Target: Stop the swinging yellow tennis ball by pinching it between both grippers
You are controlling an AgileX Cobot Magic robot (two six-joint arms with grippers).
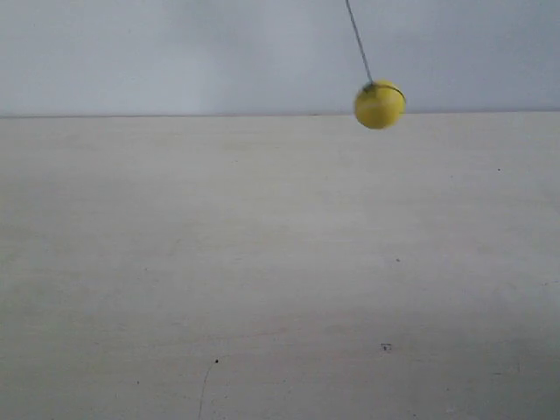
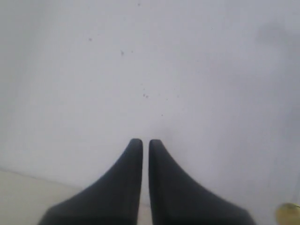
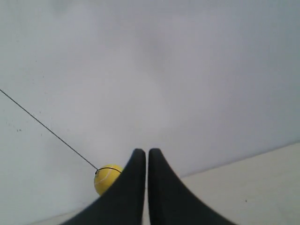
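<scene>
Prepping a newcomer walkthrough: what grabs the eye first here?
The yellow tennis ball, hanging on a black string above the pale table, at the exterior view's upper right. The left gripper and right gripper are shut; the ball peeks out behind the right one's black tips.

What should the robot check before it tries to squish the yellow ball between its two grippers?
1. Seeing the yellow tennis ball: ok, it hangs on its string.
2. The string hanging straight: not ok, it slants.
3. The left gripper shut and empty: ok.
4. The right gripper shut and empty: ok.
5. The ball pinched from both sides: not ok, neither gripper touches it.
6. How far each gripper is from the ball: cannot tell.
</scene>
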